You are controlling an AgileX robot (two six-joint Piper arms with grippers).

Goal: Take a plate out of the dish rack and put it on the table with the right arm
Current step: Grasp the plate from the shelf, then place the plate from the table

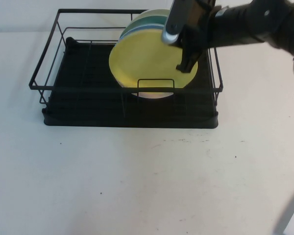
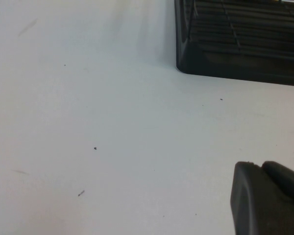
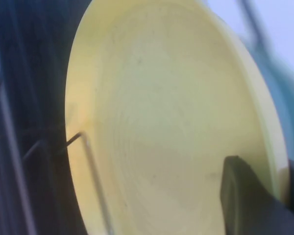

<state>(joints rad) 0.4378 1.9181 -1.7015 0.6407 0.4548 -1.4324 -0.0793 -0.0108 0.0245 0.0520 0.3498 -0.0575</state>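
The right end effector (image 1: pixel 185 62) sits over the right rim of the yellow plate (image 1: pixel 147 66), toward three o'clock on the plate's face as the high view shows it, with one finger (image 3: pixel 250 200) pressed flat against the front of the plate near its edge; the jaws have closed on the rim, but whether the grip is firm yet cannot be told. The plate stands nearly upright in the dish rack (image 1: pixel 49 85), at the front of a stack, with a blue plate (image 1: pixel 137 25) close behind it and a pale pink one (image 1: pixel 152 94) showing at its lower edge, and a wire loop of the rack crossing its lower front. The step in hand is the lift. It likely calls for a sure pinch and a straight rise clear of the wire loop and the top rail, before carrying the plate to the worktop. The left end effector (image 2: pixel 267 200) hangs low over bare worktop (image 1: pixel 137 181) near the rack's corner, and its jaws are shut. The worktop is white, matte, lightly specked, with broad free space in front of the rack.
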